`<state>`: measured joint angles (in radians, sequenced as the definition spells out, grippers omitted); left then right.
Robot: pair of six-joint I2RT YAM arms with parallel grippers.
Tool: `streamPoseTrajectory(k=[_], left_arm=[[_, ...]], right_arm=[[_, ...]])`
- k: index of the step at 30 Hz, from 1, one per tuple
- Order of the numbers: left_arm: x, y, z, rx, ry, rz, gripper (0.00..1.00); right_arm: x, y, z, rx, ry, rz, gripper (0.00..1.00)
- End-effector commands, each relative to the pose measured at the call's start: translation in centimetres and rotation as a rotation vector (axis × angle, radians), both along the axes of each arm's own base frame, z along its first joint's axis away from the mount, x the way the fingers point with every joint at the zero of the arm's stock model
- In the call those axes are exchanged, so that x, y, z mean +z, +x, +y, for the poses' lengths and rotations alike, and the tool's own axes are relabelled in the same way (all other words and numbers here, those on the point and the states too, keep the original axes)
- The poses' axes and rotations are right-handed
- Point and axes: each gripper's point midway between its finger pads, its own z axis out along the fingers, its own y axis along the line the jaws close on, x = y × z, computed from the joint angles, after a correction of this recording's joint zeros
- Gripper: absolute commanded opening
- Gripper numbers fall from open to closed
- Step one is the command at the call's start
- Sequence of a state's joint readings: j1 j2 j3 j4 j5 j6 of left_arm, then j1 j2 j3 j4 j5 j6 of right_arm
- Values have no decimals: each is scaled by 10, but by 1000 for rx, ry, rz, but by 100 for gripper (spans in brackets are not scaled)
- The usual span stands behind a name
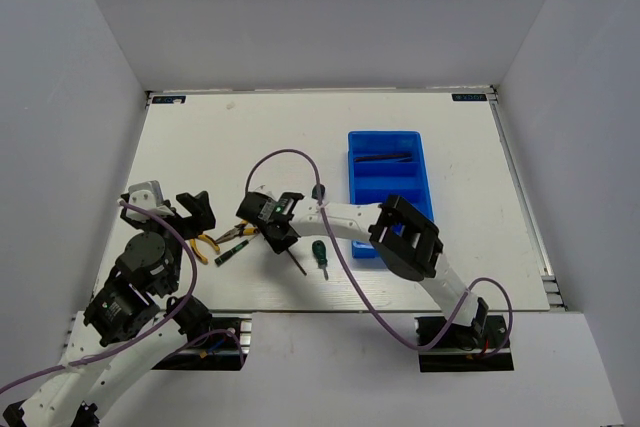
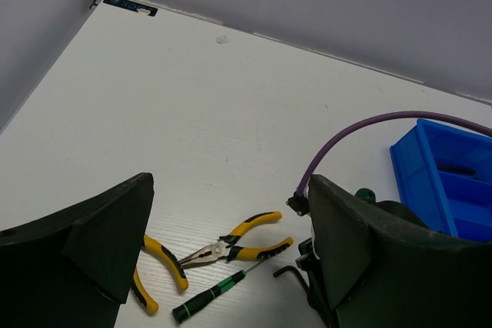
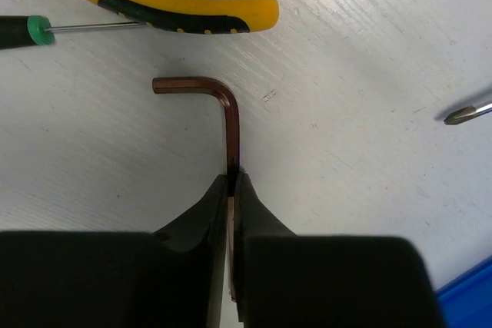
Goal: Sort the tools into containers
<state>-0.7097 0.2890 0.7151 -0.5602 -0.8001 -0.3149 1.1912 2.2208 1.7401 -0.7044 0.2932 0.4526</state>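
My right gripper [image 3: 232,178] is shut on the long arm of a dark L-shaped hex key [image 3: 227,113], low over the table; it also shows in the top view [image 1: 275,235]. The hex key's bend shows in the left wrist view [image 2: 288,273]. My left gripper [image 2: 231,190] is open and empty above yellow-handled pliers [image 2: 231,247]; in the top view it is at the left [image 1: 195,212]. A slim dark-green tool [image 2: 211,297] lies just near of the pliers. A stubby green-handled screwdriver [image 1: 320,252] lies right of the right gripper. The blue tray [image 1: 387,192] holds dark hex keys [image 1: 383,158] in its far compartment.
A second pair of yellow-handled pliers [image 2: 157,266] lies partly under my left finger. The right arm's purple cable [image 1: 285,155] arcs over the table middle. White walls enclose the table on three sides. The right arm's elbow [image 1: 405,237] covers the tray's near end.
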Motion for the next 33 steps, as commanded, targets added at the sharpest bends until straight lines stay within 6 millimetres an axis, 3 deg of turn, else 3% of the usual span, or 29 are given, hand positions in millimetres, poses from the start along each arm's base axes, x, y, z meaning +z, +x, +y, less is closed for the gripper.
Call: streamPoseTrajectory(k=[1, 4, 7, 9, 15, 25, 29, 31, 33], left_arm=[[-2, 2, -3, -11, 10, 7, 91], [0, 1, -2, -11, 4, 0, 91], [0, 1, -2, -11, 4, 0, 91], [0, 1, -4, -20, 4, 0, 91], [-1, 1, -3, -21, 13, 1, 91], [1, 1, -5, -30, 15, -5, 91], [1, 1, -5, -30, 16, -5, 91], [1, 1, -5, -30, 16, -5, 91], [1, 1, -5, -30, 16, -5, 91]], right_arm=[[-85, -9, -66, -13, -284, 60, 3], [-88, -12, -72, 10, -290, 110, 0], [-74, -13, -67, 36, -228, 162, 0], [-47, -13, -50, 69, -102, 215, 0], [45, -34, -8, 448, 237, 328, 0], [142, -19, 10, 672, 471, 189, 0], [161, 15, 7, 646, 429, 31, 0], [174, 55, -9, 616, 339, -117, 0], [189, 73, -22, 693, 293, -220, 0]])
